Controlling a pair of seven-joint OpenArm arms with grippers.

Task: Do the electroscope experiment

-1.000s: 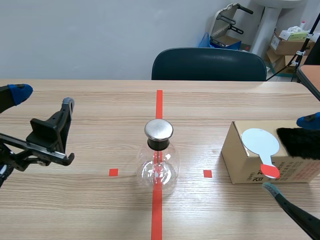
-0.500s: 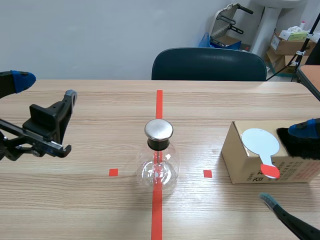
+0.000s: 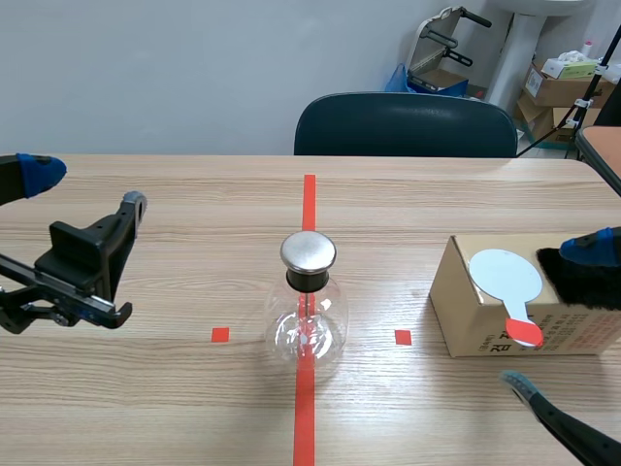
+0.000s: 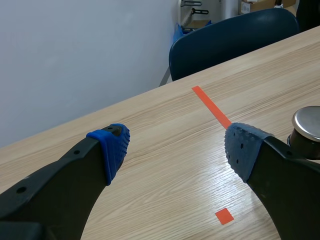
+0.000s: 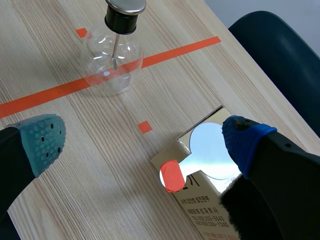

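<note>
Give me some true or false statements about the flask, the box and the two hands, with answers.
The glass flask stands on the long red tape line. True.
The round paddle lies on the cardboard box. True.
The left hand is shut on the flask. False: it is open, apart from the flask, holding nothing.
The black fur lies on the table beside the flask. False: it rests on the box, beside the paddle.
The right hand is open. True.

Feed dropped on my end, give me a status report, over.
Left tool open, empty, wide of the electroscope. Right tool open over the disc paddle on the box. Electroscope upright mid-table, untouched. Nothing blocking the paddle.
</note>
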